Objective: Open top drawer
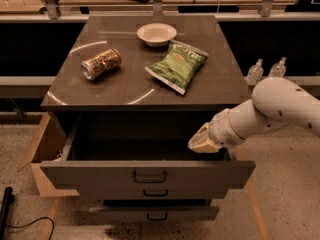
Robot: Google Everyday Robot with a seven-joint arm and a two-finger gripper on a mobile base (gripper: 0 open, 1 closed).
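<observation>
Camera view, looking down on the front of the grey cabinet.

Task thing: the top drawer (pixel 100 176) stands pulled well out from the cabinet body. Its deep plain interior is exposed, dark toward the back, and I see nothing in it. The small dark loop handle (pixel 149 176) sits at the centre of the flat front, and nothing is touching it.

Hand: the hand (pixel 202 141) hangs over the right part of the open drawer, above the interior and just behind the front panel. It is apart from the handle. It is shut; it grasps nothing that I can make out. The white arm (pixel 280 109) reaches in from the right.

Below: the middle drawer (pixel 115 193) and the bottom drawer (pixel 120 214) show their fronts, each with a like handle, and each less far out than the top one.

On the bench (pixel 210 86): a white bowl (pixel 156 34) at the back, a can (pixel 101 64) lying on its side to the left, and a green snack bag (pixel 177 66) right of centre. The bag touches the bowl; the can is apart from both.

Progress, my judgement: the opening looks essentially done, since the drawer is open enough to reach inside. I cannot tell whether it has reached its stop. What seems left is a little more travel, if full extension is wanted, and drawing the arm clear of the drawer.
</observation>
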